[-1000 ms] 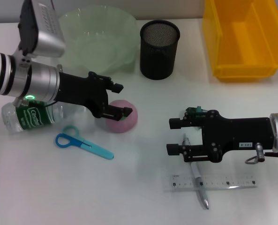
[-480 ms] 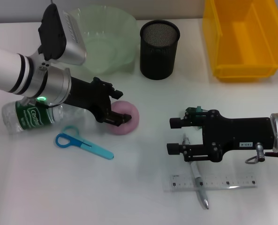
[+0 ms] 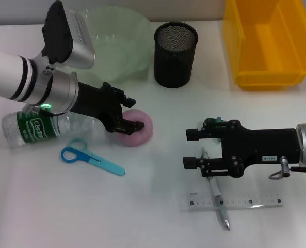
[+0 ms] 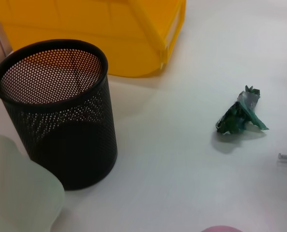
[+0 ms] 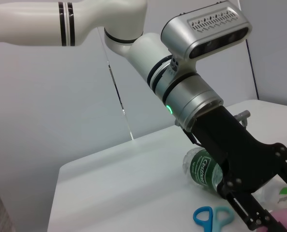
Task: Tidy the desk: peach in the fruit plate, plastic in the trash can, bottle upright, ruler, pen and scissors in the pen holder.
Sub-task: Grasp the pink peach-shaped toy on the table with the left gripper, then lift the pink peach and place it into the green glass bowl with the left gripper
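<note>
The pink peach [image 3: 142, 132] lies on the white table, and my left gripper [image 3: 130, 113] is open with its fingers down at the peach's far-left side. A clear bottle [image 3: 31, 126] with a green label lies on its side under the left arm. Blue scissors [image 3: 91, 157] lie in front of it. My right gripper [image 3: 192, 150] hovers open over the table, with the crumpled green plastic [image 3: 214, 122] just behind it. The pen [image 3: 215, 195] lies across the clear ruler [image 3: 235, 201]. The black mesh pen holder [image 3: 176, 51], the green fruit plate [image 3: 111, 44] and the yellow trash can [image 3: 269, 44] stand at the back.
The left wrist view shows the pen holder [image 4: 61, 111], the yellow trash can [image 4: 109, 34] and the plastic [image 4: 240, 116] on bare table. In the right wrist view the bottle [image 5: 201, 166] and scissors [image 5: 213, 215] lie below the left arm.
My left gripper came down from above the peach until its fingers reached the fruit. The right gripper barely shifted.
</note>
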Controlling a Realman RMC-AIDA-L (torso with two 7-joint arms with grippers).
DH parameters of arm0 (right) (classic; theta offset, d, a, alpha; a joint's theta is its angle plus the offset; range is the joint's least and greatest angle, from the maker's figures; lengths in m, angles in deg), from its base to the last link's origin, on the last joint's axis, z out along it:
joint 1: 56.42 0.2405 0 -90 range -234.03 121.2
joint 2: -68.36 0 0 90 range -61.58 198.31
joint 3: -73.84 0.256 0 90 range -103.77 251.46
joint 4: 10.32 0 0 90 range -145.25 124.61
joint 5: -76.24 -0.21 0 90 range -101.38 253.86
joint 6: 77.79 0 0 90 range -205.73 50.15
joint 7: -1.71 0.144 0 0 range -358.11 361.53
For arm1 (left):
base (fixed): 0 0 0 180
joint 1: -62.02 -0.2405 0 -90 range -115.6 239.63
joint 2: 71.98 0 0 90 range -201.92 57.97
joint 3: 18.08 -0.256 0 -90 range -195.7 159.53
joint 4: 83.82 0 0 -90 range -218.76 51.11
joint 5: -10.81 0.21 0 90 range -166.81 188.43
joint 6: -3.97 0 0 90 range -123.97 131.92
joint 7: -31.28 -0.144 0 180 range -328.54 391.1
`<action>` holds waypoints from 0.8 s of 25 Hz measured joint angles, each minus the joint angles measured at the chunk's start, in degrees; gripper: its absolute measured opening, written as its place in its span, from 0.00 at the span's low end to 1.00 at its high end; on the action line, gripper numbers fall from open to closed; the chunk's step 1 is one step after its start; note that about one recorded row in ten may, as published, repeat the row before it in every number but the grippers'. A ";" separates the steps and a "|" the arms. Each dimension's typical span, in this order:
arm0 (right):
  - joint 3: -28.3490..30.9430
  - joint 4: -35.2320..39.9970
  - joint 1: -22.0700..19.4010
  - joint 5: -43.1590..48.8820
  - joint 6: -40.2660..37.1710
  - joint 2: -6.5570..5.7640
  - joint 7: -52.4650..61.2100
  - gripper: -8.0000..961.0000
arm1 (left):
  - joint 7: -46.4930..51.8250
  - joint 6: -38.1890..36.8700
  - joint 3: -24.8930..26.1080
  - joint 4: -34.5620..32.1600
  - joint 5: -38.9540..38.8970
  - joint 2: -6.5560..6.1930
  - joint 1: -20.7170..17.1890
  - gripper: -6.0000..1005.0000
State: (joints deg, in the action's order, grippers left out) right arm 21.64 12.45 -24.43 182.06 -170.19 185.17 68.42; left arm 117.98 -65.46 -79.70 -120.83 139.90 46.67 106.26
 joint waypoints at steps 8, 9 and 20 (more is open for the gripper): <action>0.00 0.00 -0.04 0.00 0.03 0.00 0.00 0.73 | 0.32 -0.35 -0.14 0.00 0.38 -0.08 0.06 0.55; 0.00 0.00 -0.04 0.00 0.03 0.00 0.00 0.73 | 0.32 -0.37 -0.14 0.00 0.39 -0.09 0.06 0.54; 0.00 0.00 -0.17 0.00 0.03 0.00 -0.01 0.73 | 1.56 -0.14 -0.17 -0.21 0.43 -0.09 0.41 0.17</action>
State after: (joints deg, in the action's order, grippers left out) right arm 21.64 12.45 -24.60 182.06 -170.16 185.17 68.41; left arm 119.54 -65.59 -79.87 -121.04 140.32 46.59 106.67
